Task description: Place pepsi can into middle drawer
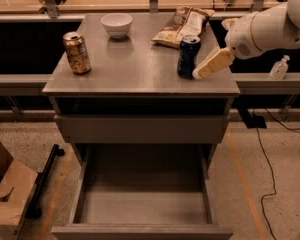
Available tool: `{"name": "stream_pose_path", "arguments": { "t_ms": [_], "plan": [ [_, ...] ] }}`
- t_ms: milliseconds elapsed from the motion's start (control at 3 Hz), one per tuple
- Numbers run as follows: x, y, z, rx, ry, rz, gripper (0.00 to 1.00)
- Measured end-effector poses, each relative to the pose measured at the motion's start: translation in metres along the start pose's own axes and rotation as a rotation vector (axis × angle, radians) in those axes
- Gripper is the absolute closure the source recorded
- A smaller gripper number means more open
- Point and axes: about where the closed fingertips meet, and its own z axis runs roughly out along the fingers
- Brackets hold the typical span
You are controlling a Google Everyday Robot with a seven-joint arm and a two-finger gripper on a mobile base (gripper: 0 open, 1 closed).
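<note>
the pepsi can (188, 56) stands upright on the cabinet top (135, 71), toward 2 o'clock from its centre. the gripper (204, 70) sits just beside the can at its 3 o'clock; it is open. the middle drawer (145, 206) lies pulled out at 6 o'clock. a gold-brown can (76, 52) stands at 9 o'clock.

The pincer (209, 65), just right of the pepsi can (187, 54), covers its lower right edge.
</note>
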Motion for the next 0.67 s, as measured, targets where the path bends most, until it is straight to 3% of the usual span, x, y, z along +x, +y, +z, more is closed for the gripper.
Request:
{"name": "stream_pose_path", "arguments": {
  "t_ms": [667],
  "plan": [
    [0.007, -0.023, 0.079, -0.066, -0.082, 0.083, 0.0]
  ]
}}
